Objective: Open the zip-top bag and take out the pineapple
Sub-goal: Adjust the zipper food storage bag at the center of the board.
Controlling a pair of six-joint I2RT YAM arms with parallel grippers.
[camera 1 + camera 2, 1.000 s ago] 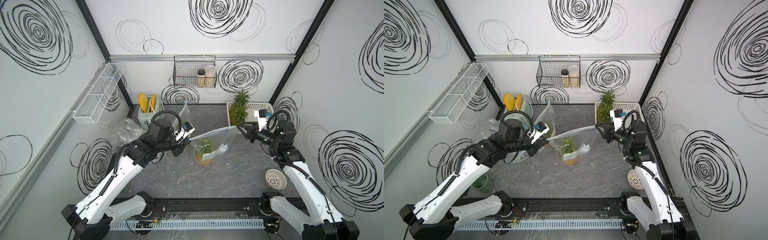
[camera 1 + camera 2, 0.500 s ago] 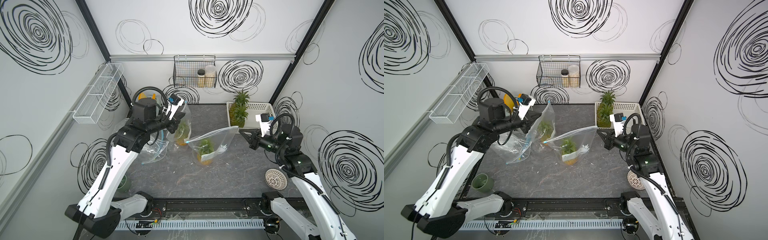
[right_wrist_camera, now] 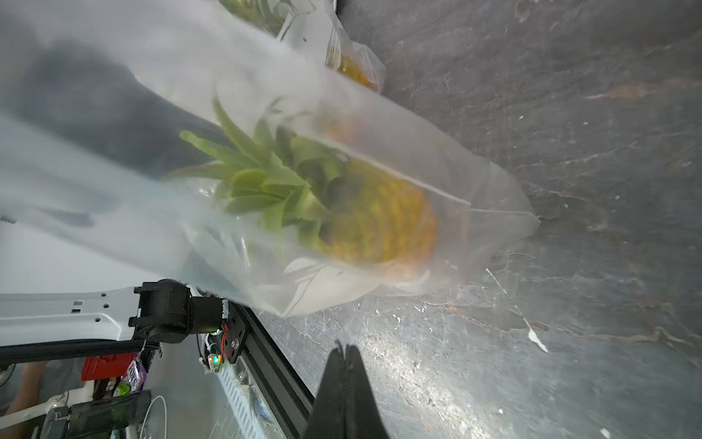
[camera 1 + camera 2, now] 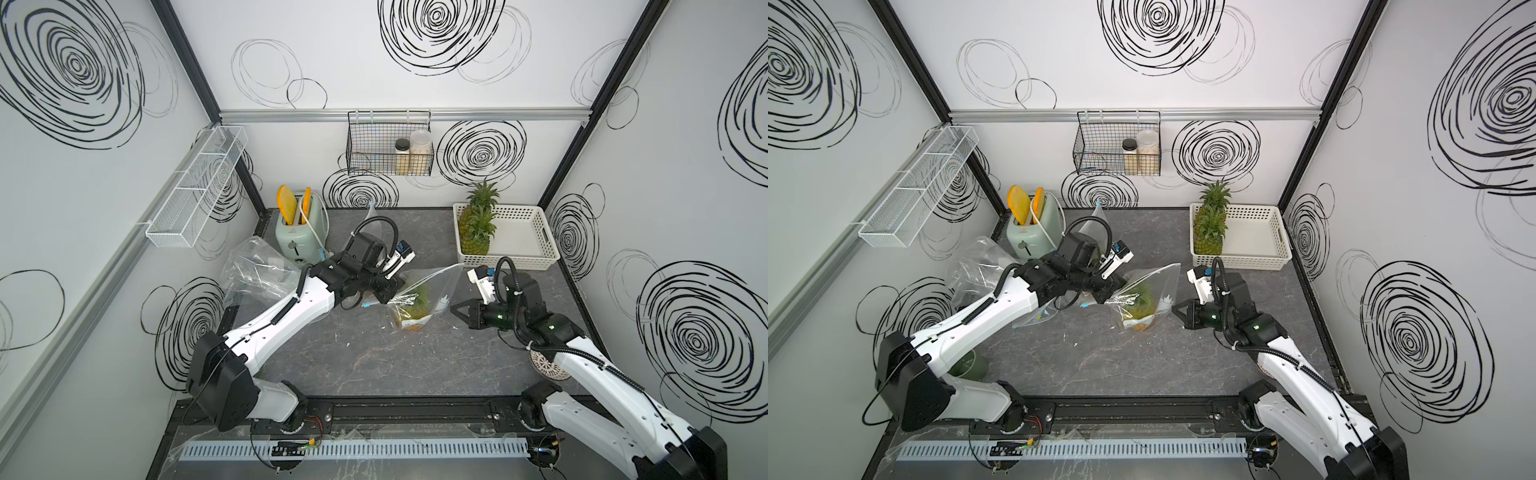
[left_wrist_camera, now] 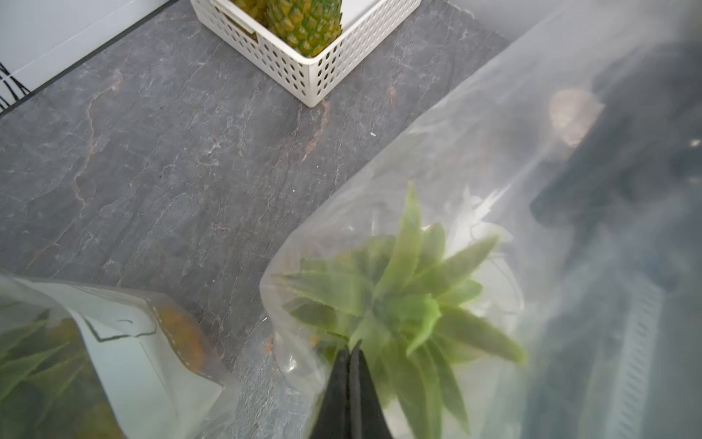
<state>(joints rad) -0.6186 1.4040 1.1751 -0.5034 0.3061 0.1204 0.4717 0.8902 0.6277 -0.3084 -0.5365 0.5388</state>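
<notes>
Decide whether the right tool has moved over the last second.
Yes. The right tool has shifted away from the white basket, toward the front edge of the table.

Overhead stereo pair; wrist cameras near bag (image 5: 475, 171)

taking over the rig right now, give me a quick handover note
Left gripper: shut, tips against the bag; whether it pinches the film is unclear.
Right gripper: shut, empty, just clear of the bag.
The bag stands on the table with the pineapple inside. A second bag with fruit lies near the left arm.
Done: two pineapples stand in the basket.
Left: grip the bag top, open it if zipped (can't tell), lift the pineapple out.
</notes>
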